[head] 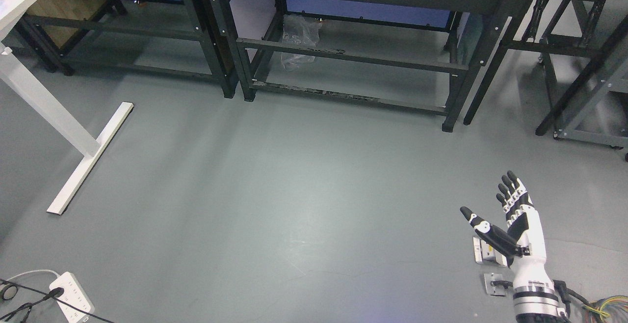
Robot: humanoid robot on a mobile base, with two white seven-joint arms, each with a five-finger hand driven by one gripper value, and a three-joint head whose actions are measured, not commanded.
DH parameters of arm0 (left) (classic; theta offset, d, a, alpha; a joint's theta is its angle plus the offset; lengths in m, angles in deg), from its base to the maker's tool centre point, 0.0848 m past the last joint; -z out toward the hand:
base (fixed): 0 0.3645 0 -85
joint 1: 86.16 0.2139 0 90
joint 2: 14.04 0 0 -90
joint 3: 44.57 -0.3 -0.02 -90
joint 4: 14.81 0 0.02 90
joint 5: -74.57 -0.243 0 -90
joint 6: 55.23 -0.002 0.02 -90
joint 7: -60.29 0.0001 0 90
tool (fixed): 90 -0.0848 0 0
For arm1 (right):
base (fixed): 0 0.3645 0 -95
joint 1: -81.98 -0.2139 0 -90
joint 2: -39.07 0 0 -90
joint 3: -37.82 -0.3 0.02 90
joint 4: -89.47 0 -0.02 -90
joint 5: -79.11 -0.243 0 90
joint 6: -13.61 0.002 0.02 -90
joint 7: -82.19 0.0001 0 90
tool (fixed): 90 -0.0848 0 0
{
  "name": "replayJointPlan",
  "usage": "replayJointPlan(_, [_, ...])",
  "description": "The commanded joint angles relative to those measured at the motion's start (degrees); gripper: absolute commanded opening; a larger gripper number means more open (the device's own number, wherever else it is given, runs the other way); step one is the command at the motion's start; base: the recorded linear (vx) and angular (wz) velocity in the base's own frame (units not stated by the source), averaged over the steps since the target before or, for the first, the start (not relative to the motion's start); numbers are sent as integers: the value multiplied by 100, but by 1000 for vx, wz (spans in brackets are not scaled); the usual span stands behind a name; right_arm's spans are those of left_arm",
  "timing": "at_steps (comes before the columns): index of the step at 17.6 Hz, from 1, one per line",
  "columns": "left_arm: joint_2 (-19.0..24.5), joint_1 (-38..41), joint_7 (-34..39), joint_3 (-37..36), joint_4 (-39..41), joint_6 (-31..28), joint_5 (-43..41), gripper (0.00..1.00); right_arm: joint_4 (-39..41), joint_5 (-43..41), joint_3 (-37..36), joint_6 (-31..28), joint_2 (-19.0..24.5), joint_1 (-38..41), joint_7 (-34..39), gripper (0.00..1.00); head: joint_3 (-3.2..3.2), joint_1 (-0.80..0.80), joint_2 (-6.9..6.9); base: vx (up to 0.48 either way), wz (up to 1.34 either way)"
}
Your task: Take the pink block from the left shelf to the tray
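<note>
Grey floor (294,190), dark metal racks (353,58) behind, power strip (73,298) lower left; right hand (515,225) spread, empty.

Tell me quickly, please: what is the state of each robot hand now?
Left hand: not in view.
Right hand: open, fingers spread, holding nothing, raised over the bare floor.

Across the top of the frame stand three shelf frames side by side: one at upper left (122,23), one in the middle (353,58), one at upper right (579,48). A plastic bag (299,38) lies under the middle one. A desk leg (73,136) stands at left, a power strip (71,296) at lower left, and the right robot hand (510,225) at lower right, above the floor (294,190).
</note>
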Motion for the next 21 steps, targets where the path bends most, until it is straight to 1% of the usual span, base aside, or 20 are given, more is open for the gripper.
replayJointPlan(1, [100, 1, 0, 0, 100, -4, 44, 100, 1, -35, 70, 25, -105, 14, 2, 100, 0, 0, 0, 0, 0])
replayJointPlan(11, [100, 1, 0, 0, 100, -4, 44, 100, -7, -53, 70, 17, -123, -29, 10, 100, 0, 0, 0, -3, 0])
replayJointPlan(13, [100, 1, 0, 0, 100, -4, 44, 100, 1, 209, 44, 148, -228, -30, -33, 100, 0, 0, 0, 0, 0])
replayJointPlan(14, [100, 1, 0, 0, 100, -4, 44, 100, 1, 750, -43, 183, -394, -47, -86, 99, 0, 0, 0, 0, 0])
replayJointPlan(15, [100, 1, 0, 0, 100, -4, 44, 100, 1, 1487, -183, 271, -509, -99, -208, 98, 0, 0, 0, 0, 0])
replayJointPlan(16, [100, 1, 0, 0, 100, -4, 44, 100, 1, 2260, -272, 419, -597, -126, -383, 94, 0, 0, 0, 16, 0])
replayJointPlan(17, [100, 1, 0, 0, 100, -4, 44, 100, 10, 2859, -281, 464, -728, -126, -585, 91, 0, 0, 0, 16, 0])
replayJointPlan(18, [100, 1, 0, 0, 100, -4, 44, 100, 10, 3596, -273, 473, -973, -135, -857, 90, 0, 0, 0, 43, 0])
replayJointPlan(20, [100, 1, 0, 0, 100, -4, 44, 100, 10, 5143, -273, 500, -1238, -118, -1367, 91, 0, 0, 0, 51, 0])
replayJointPlan(21, [100, 1, 0, 0, 100, -4, 44, 100, 10, 5812, -281, 509, -1335, -91, -1718, 93, 0, 0, 0, 60, 0])
